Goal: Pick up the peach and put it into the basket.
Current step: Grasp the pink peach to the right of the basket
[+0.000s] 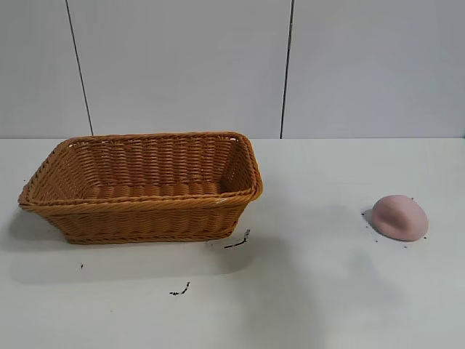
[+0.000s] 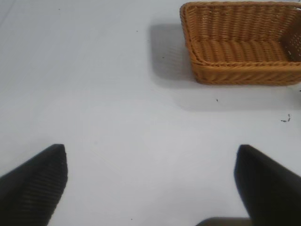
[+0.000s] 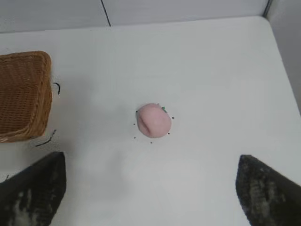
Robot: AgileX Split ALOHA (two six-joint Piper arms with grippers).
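The pale-pink peach (image 1: pixel 399 217) lies on the white table at the right; it also shows in the right wrist view (image 3: pixel 154 120). The orange-brown wicker basket (image 1: pixel 138 207) stands at the left, empty; it shows in the left wrist view (image 2: pixel 244 70) and in the right wrist view (image 3: pixel 21 94). Neither arm shows in the exterior view. My right gripper (image 3: pixel 151 162) is open and empty, above the table, short of the peach. My left gripper (image 2: pixel 150 155) is open and empty over bare table, well away from the basket.
Small black marks (image 1: pixel 238 241) lie on the white table (image 1: pixel 312 291) in front of the basket, and dots ring the peach. A grey panelled wall (image 1: pixel 218 65) stands behind the table. The table's far edge and right edge show in the right wrist view.
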